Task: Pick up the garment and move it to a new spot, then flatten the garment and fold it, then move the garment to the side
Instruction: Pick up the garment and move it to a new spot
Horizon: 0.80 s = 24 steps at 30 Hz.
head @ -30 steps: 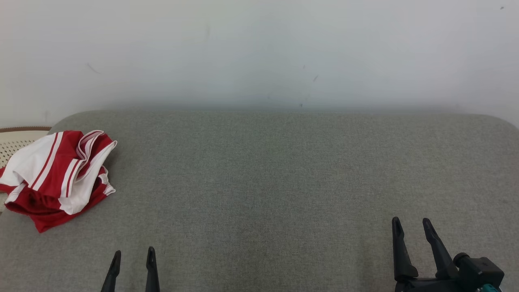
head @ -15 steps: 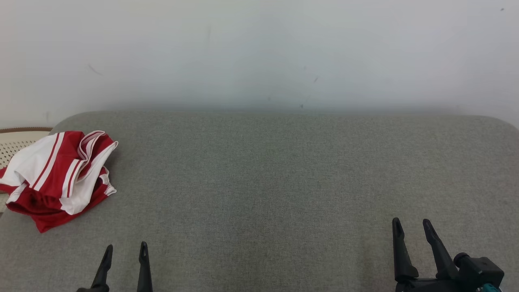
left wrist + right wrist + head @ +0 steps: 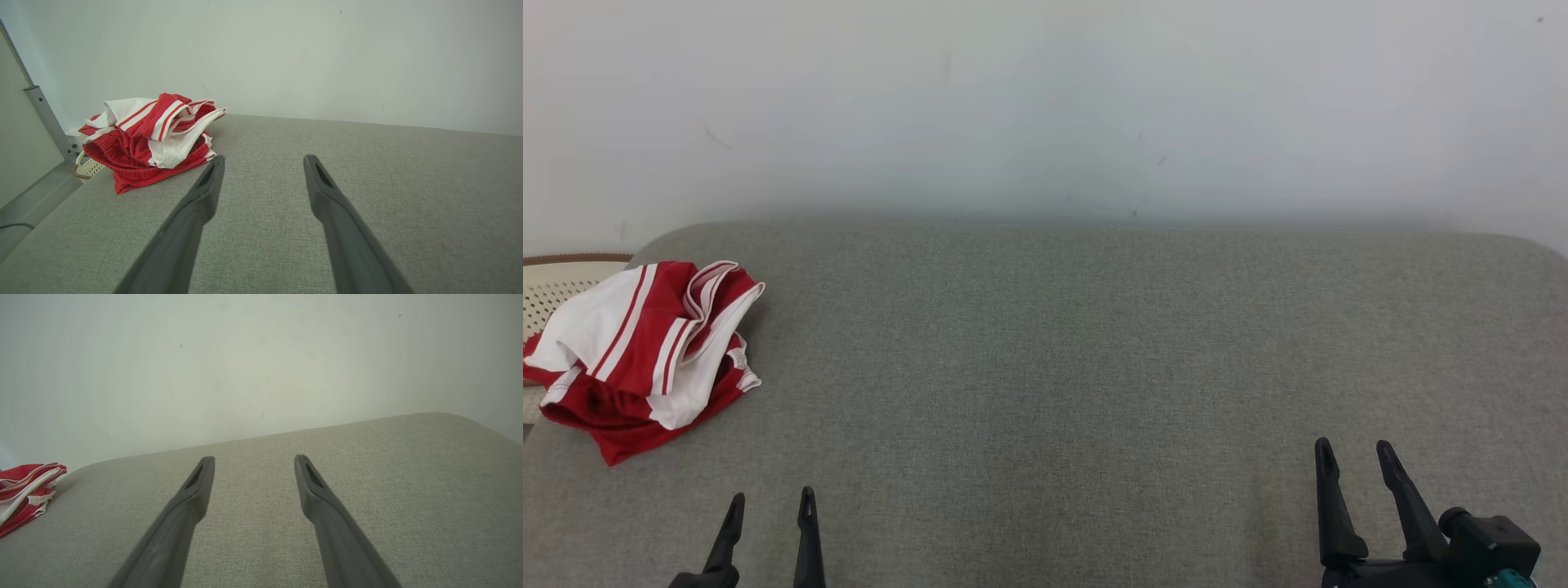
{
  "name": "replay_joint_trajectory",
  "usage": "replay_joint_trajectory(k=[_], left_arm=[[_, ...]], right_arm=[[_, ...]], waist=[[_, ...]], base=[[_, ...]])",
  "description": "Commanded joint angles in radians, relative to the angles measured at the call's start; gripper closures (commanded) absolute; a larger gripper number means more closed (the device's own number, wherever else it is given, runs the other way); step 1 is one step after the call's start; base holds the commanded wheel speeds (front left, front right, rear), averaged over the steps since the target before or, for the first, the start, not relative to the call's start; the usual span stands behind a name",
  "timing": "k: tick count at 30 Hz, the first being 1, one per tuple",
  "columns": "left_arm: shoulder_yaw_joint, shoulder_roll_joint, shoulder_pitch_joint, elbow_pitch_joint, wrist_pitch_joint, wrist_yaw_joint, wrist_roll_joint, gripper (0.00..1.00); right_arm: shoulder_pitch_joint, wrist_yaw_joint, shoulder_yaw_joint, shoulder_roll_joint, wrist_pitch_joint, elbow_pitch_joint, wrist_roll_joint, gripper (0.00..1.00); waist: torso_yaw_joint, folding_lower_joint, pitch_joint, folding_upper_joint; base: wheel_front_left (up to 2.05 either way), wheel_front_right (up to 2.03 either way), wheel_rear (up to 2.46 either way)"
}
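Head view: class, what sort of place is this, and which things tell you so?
Probably an indoor laundry-folding setup: a grey fabric-covered cushion against a bare white wall, a crumpled red-and-white garment at its left end, and a perforated pale basket beside it.

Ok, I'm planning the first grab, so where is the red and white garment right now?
In the head view the garment lies crumpled on the robot's left, at the far left edge of the grey padded surface, beside a pale perforated basket.
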Motion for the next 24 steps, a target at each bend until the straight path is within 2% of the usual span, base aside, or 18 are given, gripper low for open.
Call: replay_joint_trajectory(k=[1,12,24], left_arm=[[0.001,0.007,0.006,-0.006,0.004,0.004,0.001,0.00],[-0.004,0.016,-0.016,-0.011,0.021,0.008,-0.003,0.00],[0.003,0.039,-0.018,-0.010,0.052,0.015,-0.006,0.00]], right_arm=[[0.013,0.001,-0.001,-0.003,-0.002,-0.003,-0.004,0.00],[0.019,0.001,-0.006,-0.003,0.006,0.001,0.009,0.00],[0.029,0.001,-0.015,-0.003,0.068,0.015,0.005,0.00]], waist=[[0.002,0.0000,0.000,0.0000],[0.055,0.0000,0.002,0.0000],[0.211,0.0000,-0.005,0.0000]], base=[[0.00,0.00,0.00],[0.00,0.00,0.00],[0.00,0.00,0.00]])
